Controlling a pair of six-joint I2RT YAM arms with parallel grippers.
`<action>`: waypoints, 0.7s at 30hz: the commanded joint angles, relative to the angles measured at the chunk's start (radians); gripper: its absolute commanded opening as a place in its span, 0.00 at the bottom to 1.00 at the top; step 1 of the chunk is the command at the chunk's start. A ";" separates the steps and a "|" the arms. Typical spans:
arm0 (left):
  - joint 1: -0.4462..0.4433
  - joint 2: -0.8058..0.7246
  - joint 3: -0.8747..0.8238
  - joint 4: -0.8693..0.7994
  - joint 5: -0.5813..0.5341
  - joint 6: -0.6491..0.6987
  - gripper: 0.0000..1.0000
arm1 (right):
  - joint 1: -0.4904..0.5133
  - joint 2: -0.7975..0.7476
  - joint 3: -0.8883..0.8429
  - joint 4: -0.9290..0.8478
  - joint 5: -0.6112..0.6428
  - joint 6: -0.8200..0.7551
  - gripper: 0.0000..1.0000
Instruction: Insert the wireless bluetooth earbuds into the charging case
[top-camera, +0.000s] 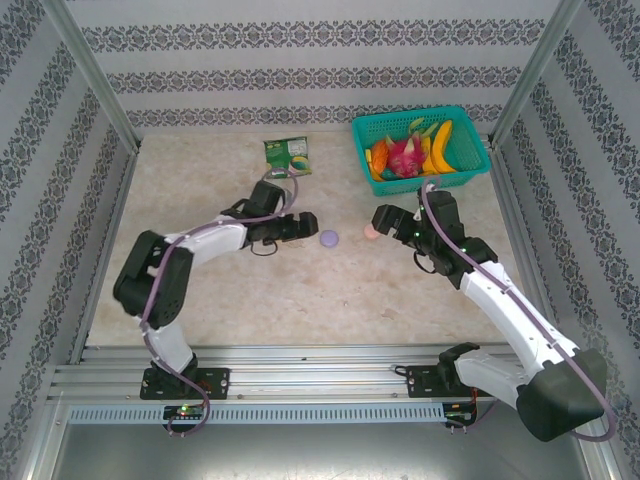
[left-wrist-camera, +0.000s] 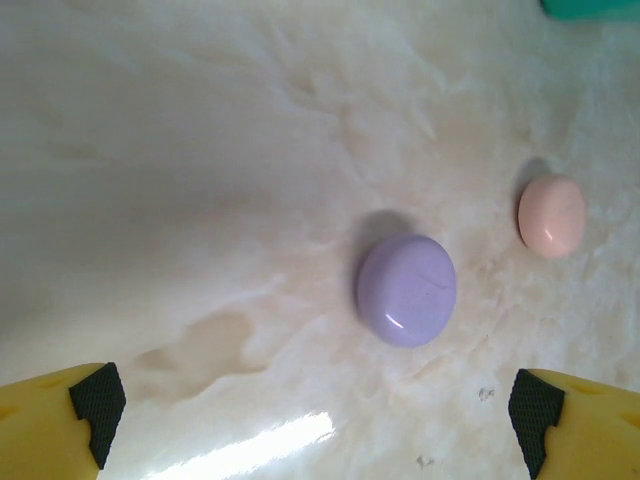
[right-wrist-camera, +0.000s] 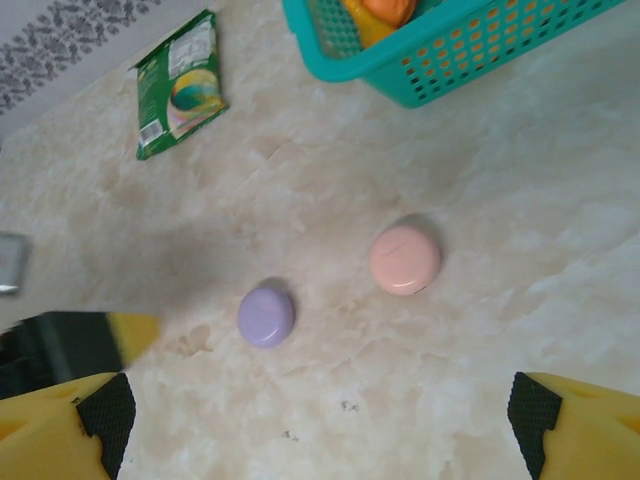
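Two small round cases are lying on the marbled bench (top-camera: 300, 300), roughly midway between the two arms. The lavender charging case (top-camera: 329, 238) is sitting to the left and the pink charging case (top-camera: 371, 232) to its right. They are near each other but not touching, and both are lying flat with their lids closed, so nothing inside them is showing.

The left gripper (top-camera: 308, 224) is reaching in from the left, with its tip just beside the lavender charging case. In the left wrist view its yellow fingers (left-wrist-camera: 60, 425) are standing wide apart at the bottom corners. The lavender charging case (left-wrist-camera: 406, 290) is lying on the bench beyond the gap between them, and the pink charging case (left-wrist-camera: 551, 216) is sitting farther off to the right. The left gripper (left-wrist-camera: 312, 410) is gripping nothing.

The right gripper (top-camera: 385, 217) is pointing in from the right, close beside the pink charging case. In its wrist view the right gripper (right-wrist-camera: 320, 415) is also spread wide and holding nothing. The pink charging case (right-wrist-camera: 404, 259) and the lavender charging case (right-wrist-camera: 266, 316) are both lying beyond its fingertips.

At the far right a teal basket (top-camera: 470, 168) is holding a banana (top-camera: 440, 145) and other colourful fruit. A green snack packet (top-camera: 288, 156) is lying flat on the bench to its left.
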 joint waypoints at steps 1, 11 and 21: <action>0.034 -0.182 -0.029 -0.143 -0.177 0.125 1.00 | -0.027 -0.017 -0.011 -0.044 0.095 -0.052 0.98; 0.078 -0.694 -0.546 0.361 -0.696 0.621 1.00 | -0.107 -0.052 -0.267 0.303 0.543 -0.292 0.98; 0.223 -0.502 -0.808 0.924 -0.670 0.695 1.00 | -0.214 0.087 -0.360 0.675 0.565 -0.430 0.98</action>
